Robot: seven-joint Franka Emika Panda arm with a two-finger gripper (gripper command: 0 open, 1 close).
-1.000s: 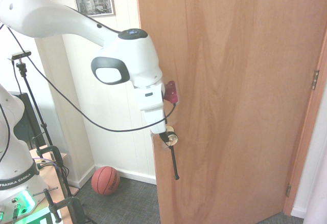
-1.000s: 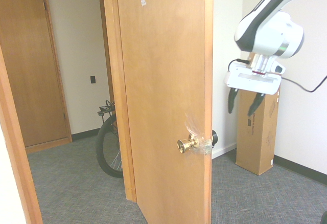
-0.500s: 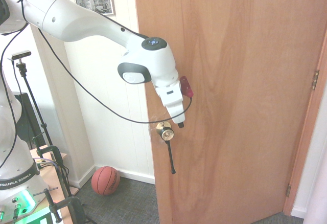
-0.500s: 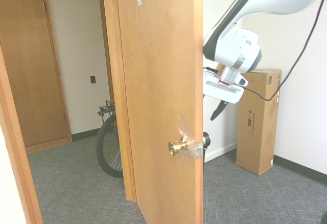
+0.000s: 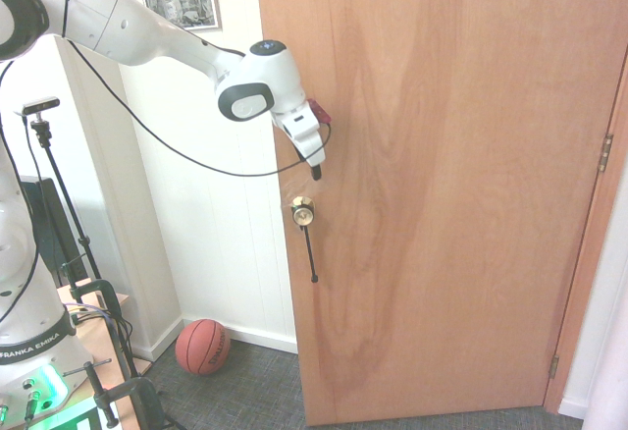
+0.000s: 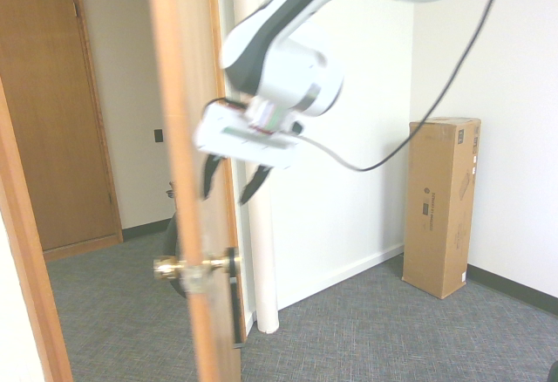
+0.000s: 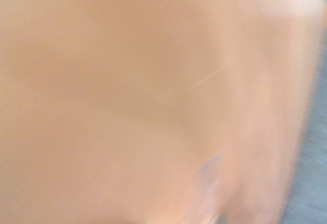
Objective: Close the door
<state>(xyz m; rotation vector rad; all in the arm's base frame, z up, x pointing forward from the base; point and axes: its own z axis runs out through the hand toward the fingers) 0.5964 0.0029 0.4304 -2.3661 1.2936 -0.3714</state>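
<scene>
tall light-brown wooden door (image 5: 442, 194) partly open, edge-on and blurry in second exterior view. small round brass knob (image 5: 303, 214) on it, thin black rod (image 5: 309, 258) hanging below. white-and-black two-finger gripper (image 6: 234, 177) above knob, fingers spread apart, nothing between. orange rubber basketball (image 5: 203, 347) on gray carpet (image 5: 255, 391).

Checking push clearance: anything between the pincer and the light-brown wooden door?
Nothing visible between the open pincer and the light-brown wooden door. The round brass knob sits lower than the pincer, not between.
</scene>
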